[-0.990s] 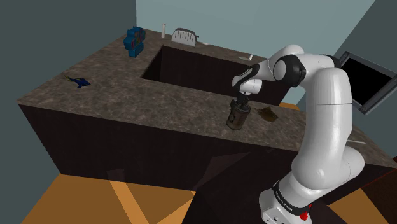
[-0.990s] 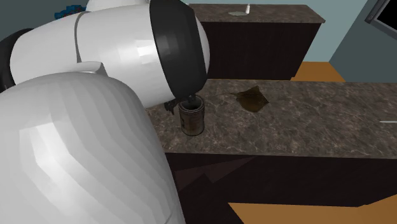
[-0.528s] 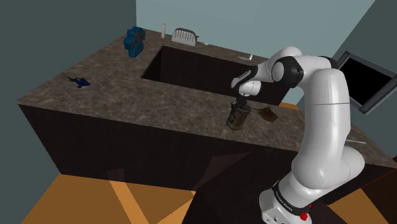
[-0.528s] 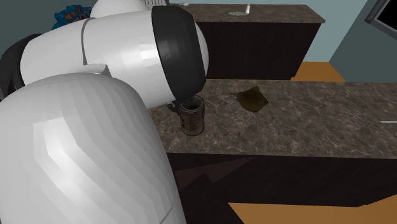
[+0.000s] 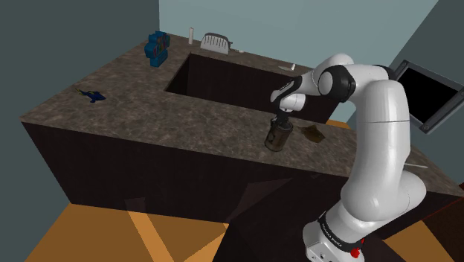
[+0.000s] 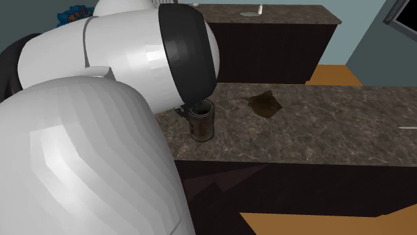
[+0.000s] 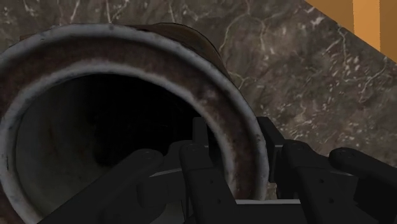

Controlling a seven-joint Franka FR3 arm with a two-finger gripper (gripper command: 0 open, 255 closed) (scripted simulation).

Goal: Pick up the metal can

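The metal can (image 5: pixel 279 137) is a dull, rusty open cylinder standing upright near the front edge of the dark stone counter (image 5: pixel 141 97). In the second exterior view the can (image 6: pixel 201 124) is partly behind the white arm. My black gripper (image 5: pixel 281 121) comes down onto its top. Seen from the wrist, the gripper (image 7: pixel 232 137) is shut on the can's rim (image 7: pixel 127 35), with one finger inside the can and the other outside, clasping the wall between them.
A flat brown piece (image 5: pixel 313 133) lies on the counter just beyond the can. A deep recess (image 5: pixel 223 78) cuts into the counter behind it. Blue objects (image 5: pixel 157 47) and a rack (image 5: pixel 215 42) stand at the far end. A small blue thing (image 5: pixel 92 94) lies far left.
The fingers have closed from wide apart onto the can's wall. The arm shifted only slightly, and the can stays about where it was.
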